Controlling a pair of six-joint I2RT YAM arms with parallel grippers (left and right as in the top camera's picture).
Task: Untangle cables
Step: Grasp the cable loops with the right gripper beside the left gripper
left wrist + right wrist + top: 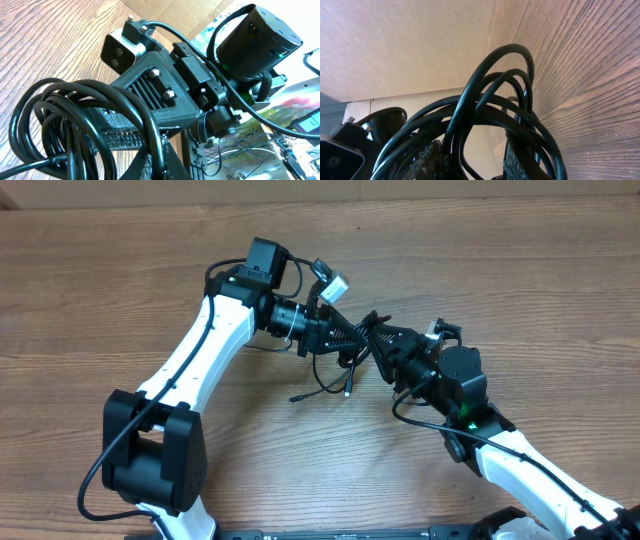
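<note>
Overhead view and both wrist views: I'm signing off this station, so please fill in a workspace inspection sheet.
surface: wooden table, woodgrain top.
job's things: tangled cables bunched between both pincers, plug ends trailing out.
clutter: nothing seen.
grippers: left pincer shut amid the loops; right pincer straddles strands, grip unclear.
cables: arm wires run along both arms.
surroundings: cardboard beyond the table; cluttered electronics.

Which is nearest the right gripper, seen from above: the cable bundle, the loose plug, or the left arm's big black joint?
From the right gripper:
1. cable bundle, right at its fingertips.
2. loose plug, lying lower left.
3. left arm's big black joint, far lower left.
</note>
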